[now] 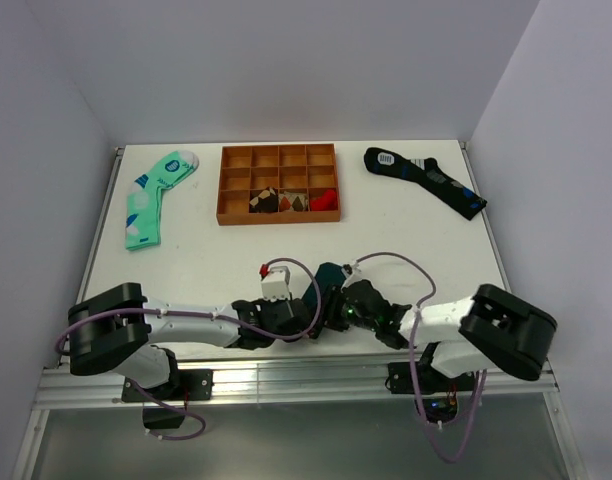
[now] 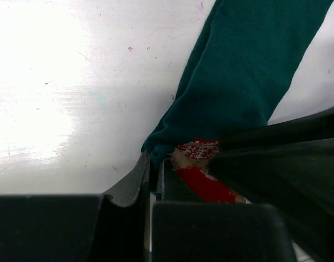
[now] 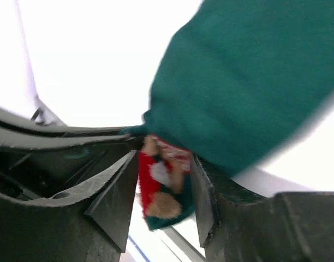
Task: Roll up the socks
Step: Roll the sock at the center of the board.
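The dark teal-green socks [image 1: 331, 278] lie bunched at the table's front centre, between both grippers. In the left wrist view the socks [image 2: 243, 71] run up to the right, and the red, white and brown figure [image 2: 202, 174] sits at their near end. My left gripper [image 2: 153, 164] is shut on the fabric edge beside that figure. In the right wrist view the socks [image 3: 243, 76] fill the upper right. My right gripper [image 3: 164, 164] stands open, and the end with the figure [image 3: 161, 180] hangs between its fingers. In the top view the left gripper [image 1: 291, 322] and the right gripper [image 1: 341, 305] nearly meet.
An orange compartment tray [image 1: 278, 183] with several small items stands at the back centre. A mint-green patterned sock [image 1: 156, 195] lies at the back left, a black sock with blue patches [image 1: 426, 180] at the back right. White walls close in three sides.
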Robot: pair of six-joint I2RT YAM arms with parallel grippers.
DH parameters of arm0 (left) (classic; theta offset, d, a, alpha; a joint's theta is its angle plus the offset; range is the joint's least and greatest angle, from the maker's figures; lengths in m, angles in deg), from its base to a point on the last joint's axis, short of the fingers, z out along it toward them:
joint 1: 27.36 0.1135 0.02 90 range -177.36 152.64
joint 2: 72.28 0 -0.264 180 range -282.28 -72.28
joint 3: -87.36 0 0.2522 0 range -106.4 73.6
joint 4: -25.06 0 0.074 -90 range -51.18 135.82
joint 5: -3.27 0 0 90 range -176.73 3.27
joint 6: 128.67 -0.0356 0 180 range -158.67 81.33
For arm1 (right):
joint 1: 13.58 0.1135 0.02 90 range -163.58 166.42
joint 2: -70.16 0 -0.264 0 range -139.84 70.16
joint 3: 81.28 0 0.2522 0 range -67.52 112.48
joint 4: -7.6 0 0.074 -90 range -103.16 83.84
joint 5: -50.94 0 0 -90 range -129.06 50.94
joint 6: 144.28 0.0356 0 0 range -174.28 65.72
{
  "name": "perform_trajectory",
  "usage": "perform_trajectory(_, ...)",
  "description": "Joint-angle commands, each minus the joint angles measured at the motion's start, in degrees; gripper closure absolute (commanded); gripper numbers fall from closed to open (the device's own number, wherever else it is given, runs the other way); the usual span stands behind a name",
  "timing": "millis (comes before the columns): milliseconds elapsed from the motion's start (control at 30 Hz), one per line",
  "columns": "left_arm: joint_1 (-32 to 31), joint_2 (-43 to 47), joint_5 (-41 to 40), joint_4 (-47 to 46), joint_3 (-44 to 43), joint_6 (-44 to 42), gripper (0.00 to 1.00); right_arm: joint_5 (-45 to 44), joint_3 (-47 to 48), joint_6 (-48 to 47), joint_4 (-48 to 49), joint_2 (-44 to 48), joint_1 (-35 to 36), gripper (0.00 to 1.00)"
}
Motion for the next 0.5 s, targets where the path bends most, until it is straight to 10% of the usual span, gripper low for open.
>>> perform_trajectory(0,-0.55,-1.41,2.73,13.51,2.31,0.82,1.0,-15.99,0.0,-3.74,-27.27,7.89,-1.15,0.48)
perform_trajectory(167,-0.64,0.44,3.61,13.16,3.19,2.23,1.0,-20.48,5.08,-5.84,-37.74,12.76,-2.21,0.48)
perform_trajectory(300,-0.73,1.58,3.79,13.77,2.67,2.84,1.0,-23.2,8.88,-6.55,-43.98,10.3,-3.7,0.72)
perform_trajectory(467,-0.9,2.11,3.61,14.21,1.87,2.49,1.0,-23.73,10.55,-6.99,-44.08,9.6,-3.88,0.59)
